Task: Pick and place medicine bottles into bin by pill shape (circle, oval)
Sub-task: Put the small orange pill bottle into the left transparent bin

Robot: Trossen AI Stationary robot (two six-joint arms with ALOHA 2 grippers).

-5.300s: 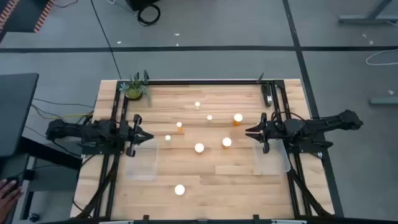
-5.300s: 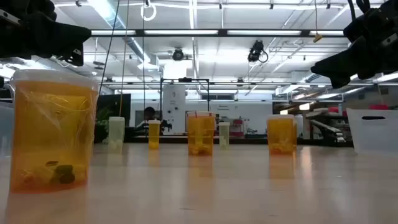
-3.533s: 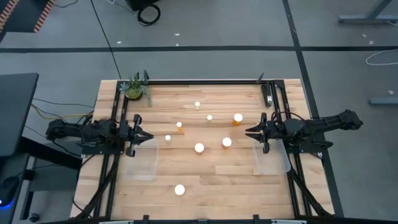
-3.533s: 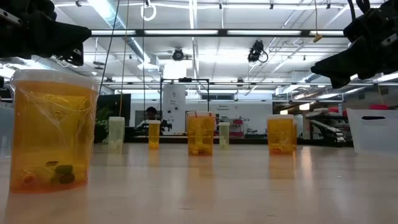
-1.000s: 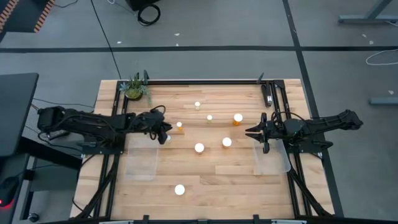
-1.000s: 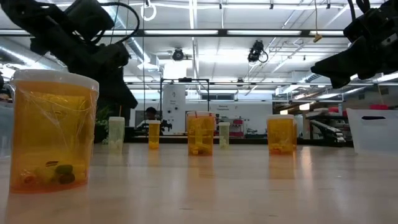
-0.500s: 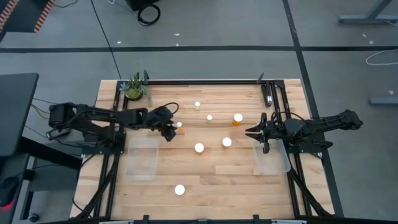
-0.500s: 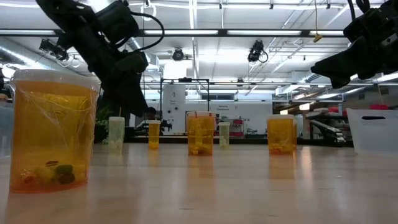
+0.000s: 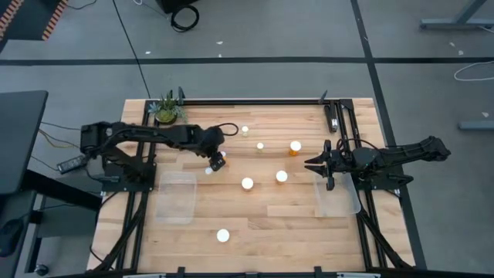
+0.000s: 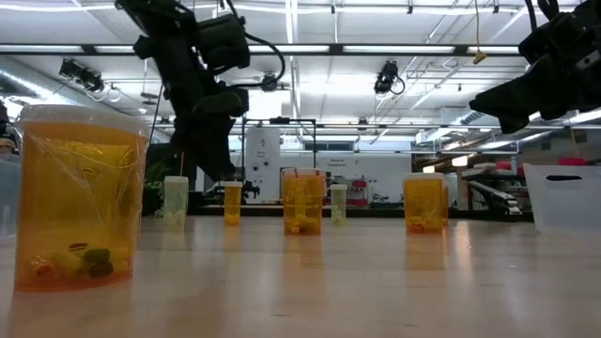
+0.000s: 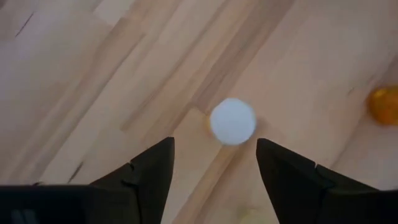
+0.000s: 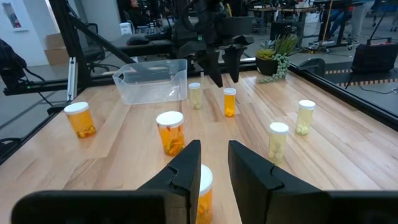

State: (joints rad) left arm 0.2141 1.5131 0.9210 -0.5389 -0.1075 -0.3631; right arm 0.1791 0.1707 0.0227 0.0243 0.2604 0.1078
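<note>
High view: we counted two clear bins, one [image 9: 176,202] at the bench's [image 9: 293,224] left edge and one [image 9: 338,199] at its right edge. A small potted plant [image 9: 167,110] stood in the far left corner. Of the medicine bottles we made out at least seven white caps. Three sat toward the far edge [image 9: 245,130] [image 9: 260,145] [image 9: 295,146] and two near the middle [image 9: 247,184] [image 9: 281,177]. One stood alone by the near edge [image 9: 222,235], and one was just beside the left arm's tip [image 9: 208,170].

The left gripper [image 9: 217,163] reached out over the bench between the left bin and the middle. In the left wrist view its fingers [image 11: 152,171] stood wide apart and gripped nothing. They looked straight down on one white-capped bottle [image 11: 233,121], which sat on the wood in line with the gap. An amber bottle [image 11: 384,104] showed off to one side.

The right gripper [image 9: 311,164] hung at the right edge, over the far end of the right bin. In the right wrist view its fingers [image 12: 186,163] were partly open, with a small gap between them, and they held nothing. From there we counted seven bottles on the bench. The nearest [image 12: 200,183] was an amber one, partly hidden behind those fingers.
</note>
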